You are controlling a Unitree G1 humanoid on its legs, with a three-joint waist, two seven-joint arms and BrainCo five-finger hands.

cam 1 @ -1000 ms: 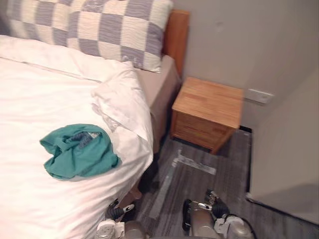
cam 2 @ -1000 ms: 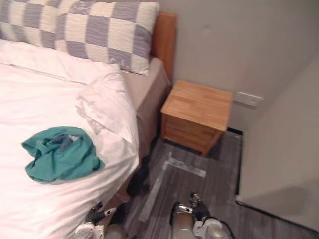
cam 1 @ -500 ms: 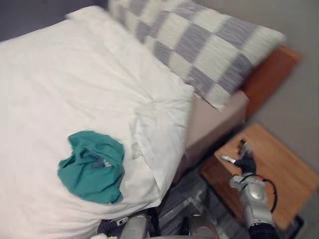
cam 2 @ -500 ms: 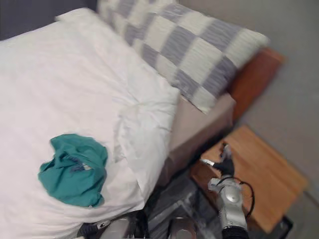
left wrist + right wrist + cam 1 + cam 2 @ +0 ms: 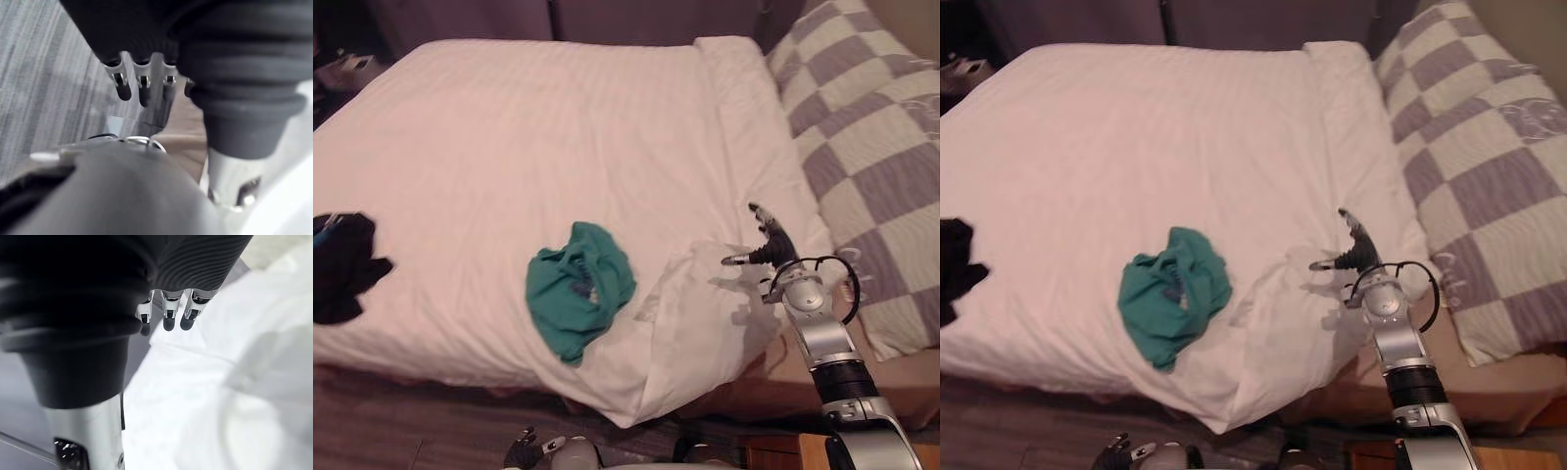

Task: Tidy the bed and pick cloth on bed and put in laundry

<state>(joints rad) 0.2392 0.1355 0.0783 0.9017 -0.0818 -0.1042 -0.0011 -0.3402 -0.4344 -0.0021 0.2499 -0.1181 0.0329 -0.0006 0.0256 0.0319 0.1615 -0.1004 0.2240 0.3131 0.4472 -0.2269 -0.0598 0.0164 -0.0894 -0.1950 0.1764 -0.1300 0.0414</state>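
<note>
White bed (image 5: 509,117), teal cloth (image 5: 579,287), right robot hand (image 5: 769,245) above

White duvet (image 5: 509,127) noted as matt cloth, finely striped; green cloth (image 5: 579,286) seen as soft, crumpled, matt fabric; checked pillow (image 5: 871,147) recorded as ribbed weave; right hand (image 5: 770,247) fingers seen as glossy silver metal.

R hand (image 5: 1353,255), fingers spread, over duvet (image 5: 1136,127) corner; teal cloth (image 5: 1173,294) near, to its L.

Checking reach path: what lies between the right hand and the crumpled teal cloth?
Between the right hand and the crumpled teal cloth, just the white duvet's rumpled corner, in the left eye view.
</note>
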